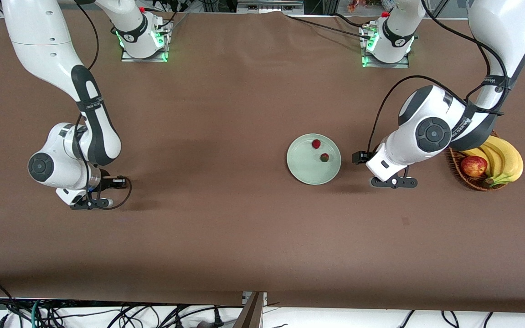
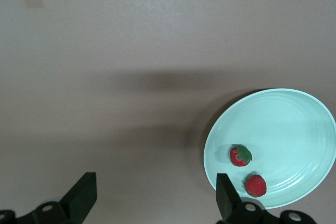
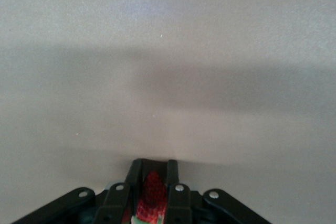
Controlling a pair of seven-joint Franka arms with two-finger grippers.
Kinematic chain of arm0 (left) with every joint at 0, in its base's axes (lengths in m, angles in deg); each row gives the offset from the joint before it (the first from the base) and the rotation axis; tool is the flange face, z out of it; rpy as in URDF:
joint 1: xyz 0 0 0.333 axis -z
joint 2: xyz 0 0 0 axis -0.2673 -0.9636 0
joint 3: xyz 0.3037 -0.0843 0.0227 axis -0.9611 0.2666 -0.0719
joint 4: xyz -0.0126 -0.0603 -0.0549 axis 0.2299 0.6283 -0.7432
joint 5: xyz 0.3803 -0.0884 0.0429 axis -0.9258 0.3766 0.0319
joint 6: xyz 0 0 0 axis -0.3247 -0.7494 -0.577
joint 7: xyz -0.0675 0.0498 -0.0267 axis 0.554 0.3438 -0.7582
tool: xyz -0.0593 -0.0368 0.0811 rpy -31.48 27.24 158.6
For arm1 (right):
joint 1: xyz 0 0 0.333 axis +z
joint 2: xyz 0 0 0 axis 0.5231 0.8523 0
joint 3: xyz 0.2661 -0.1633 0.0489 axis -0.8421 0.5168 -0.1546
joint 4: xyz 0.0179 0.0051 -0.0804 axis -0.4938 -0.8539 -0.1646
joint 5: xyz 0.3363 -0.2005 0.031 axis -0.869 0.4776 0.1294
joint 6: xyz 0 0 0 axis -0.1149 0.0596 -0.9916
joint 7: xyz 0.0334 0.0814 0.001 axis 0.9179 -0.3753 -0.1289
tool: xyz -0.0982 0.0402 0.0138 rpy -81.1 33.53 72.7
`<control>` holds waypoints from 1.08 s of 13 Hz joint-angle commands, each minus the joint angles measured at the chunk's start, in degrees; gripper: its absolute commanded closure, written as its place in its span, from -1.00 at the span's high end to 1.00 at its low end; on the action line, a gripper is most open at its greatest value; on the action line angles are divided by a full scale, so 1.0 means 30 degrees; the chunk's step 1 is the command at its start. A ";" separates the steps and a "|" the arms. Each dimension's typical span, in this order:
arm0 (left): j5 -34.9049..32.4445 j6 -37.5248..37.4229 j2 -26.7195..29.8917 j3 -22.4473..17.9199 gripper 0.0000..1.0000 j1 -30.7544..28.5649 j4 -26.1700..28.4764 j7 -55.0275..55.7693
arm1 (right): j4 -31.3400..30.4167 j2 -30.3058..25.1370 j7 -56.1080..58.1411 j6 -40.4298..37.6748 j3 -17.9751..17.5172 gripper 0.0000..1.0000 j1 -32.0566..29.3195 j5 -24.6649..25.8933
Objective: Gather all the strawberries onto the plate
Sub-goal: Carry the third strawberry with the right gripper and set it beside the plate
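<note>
The pale green plate [image 1: 306, 171] lies on the brown table, toward the left arm's end. Two strawberries [image 1: 316, 144] [image 1: 324, 157] lie in it. In the left wrist view the plate [image 2: 283, 124] holds the same two strawberries [image 2: 240, 155] [image 2: 255, 185]. My left gripper [image 1: 393, 182] [image 2: 155, 182] is open and empty, high over the table beside the plate. My right gripper [image 1: 91, 202] [image 3: 154, 165] is low over bare table toward the right arm's end. It is shut on the third strawberry [image 3: 152, 192], which is hidden in the front view.
A brown wicker basket [image 1: 456, 166] with bananas [image 1: 504, 159] and a red apple [image 1: 473, 166] stands at the left arm's end, close to the left arm's wrist. A small tape mark [image 1: 405, 221] is on the cloth, nearer the front camera than the left gripper.
</note>
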State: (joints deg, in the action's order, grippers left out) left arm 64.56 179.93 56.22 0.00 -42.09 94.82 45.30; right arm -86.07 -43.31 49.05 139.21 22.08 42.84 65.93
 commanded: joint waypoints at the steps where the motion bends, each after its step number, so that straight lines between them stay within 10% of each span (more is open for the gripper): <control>1: 0.0300 0.0264 0.0453 -0.0003 1.00 -0.0219 0.0348 -0.0491 | 0.0048 -0.0292 0.0430 -0.0556 -0.0178 -0.70 -0.0106 -0.0495; 9: 0.0271 0.0527 0.0423 -0.0150 1.00 -0.0395 0.0377 -0.0491 | 0.2682 -0.0352 -0.7723 -0.1728 -0.3042 -0.70 0.1063 -0.0847; 14: 0.0271 0.0527 0.0277 -0.0150 1.00 -0.0424 0.0377 -0.0491 | 0.4585 0.0643 -1.6575 -0.1435 -0.3401 -0.70 0.5334 -0.0817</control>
State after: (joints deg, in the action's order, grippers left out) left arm 64.56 180.72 56.15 -0.61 -42.71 94.89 45.30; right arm -76.09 -43.45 7.31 135.39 11.31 54.68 64.16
